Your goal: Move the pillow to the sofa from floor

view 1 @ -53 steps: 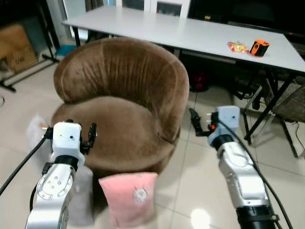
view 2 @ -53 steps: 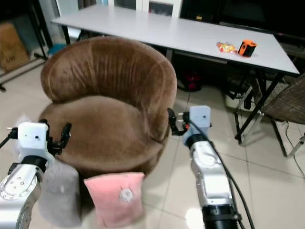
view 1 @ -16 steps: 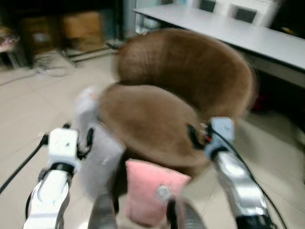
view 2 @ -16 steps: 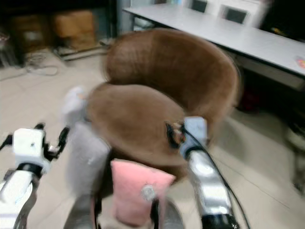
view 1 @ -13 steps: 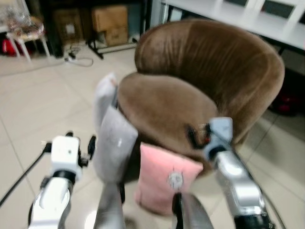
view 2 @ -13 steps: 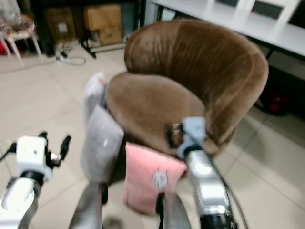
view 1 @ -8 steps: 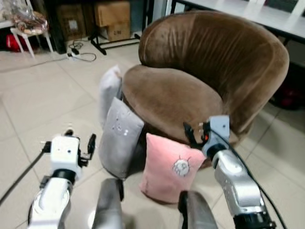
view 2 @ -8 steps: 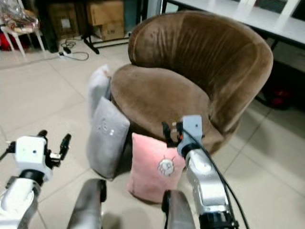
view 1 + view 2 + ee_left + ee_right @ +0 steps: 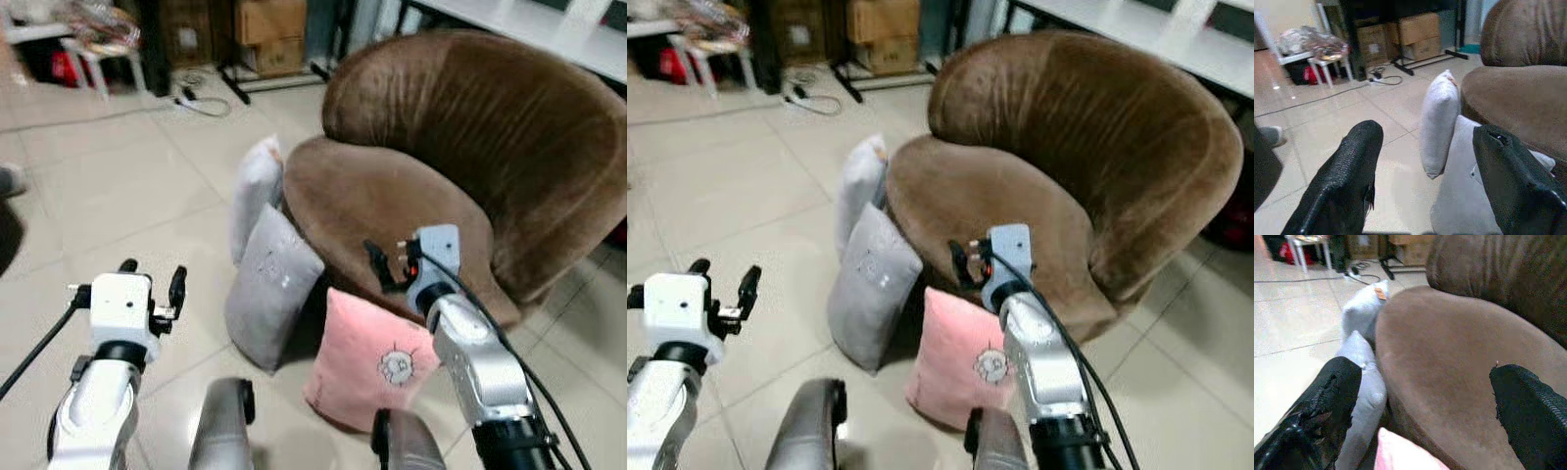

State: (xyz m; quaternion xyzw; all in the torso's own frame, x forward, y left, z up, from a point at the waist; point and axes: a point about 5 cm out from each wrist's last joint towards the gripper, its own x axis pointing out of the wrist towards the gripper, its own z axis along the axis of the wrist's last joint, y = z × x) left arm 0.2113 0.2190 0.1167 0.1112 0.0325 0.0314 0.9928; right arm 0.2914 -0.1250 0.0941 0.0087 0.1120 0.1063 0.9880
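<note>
**Inspector A:** Position of the pink pillow (image 9: 370, 364)?

**Inspector B:** On the tiled floor (image 9: 127, 206), upright, leaning against the front of the brown sofa (image 9: 460, 166); a grey pillow (image 9: 271, 286) leans just beside it, a paler pillow (image 9: 253, 193) behind that one.

**Inspector A:** Grippers?

**Inspector B:** Right gripper (image 9: 384, 266) held above the seat edge, over the pink pillow; fingers spread wide, holding nothing. Left gripper (image 9: 152, 282) raised over bare floor, near the grey pillow; likewise parted and empty.

**Inspector A:** Change since half a second ago?

**Inspector B:** The camera has swung leftward; the sofa now sits further right in frame; the pillows themselves appear unmoved; both grippers remain open as before.
</note>
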